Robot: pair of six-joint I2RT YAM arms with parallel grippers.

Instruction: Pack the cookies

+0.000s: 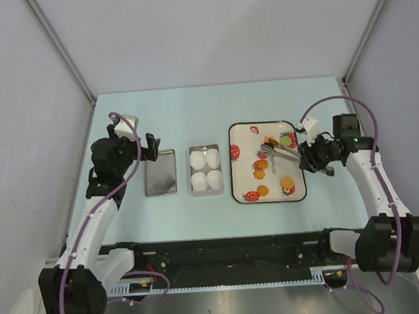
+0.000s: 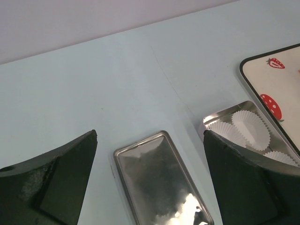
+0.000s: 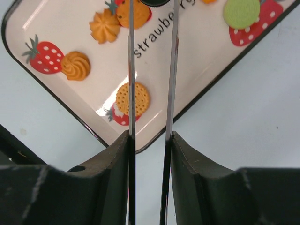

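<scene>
Cookies (image 3: 132,99): likely light, brittle discs; your right tool (image 3: 149,138) is clamping tongs (image 3: 131,56); you should be nipping rims gently

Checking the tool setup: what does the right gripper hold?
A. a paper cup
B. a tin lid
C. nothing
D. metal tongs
D: the right gripper is shut on metal tongs, and their two blades reach out over the tray.
</scene>
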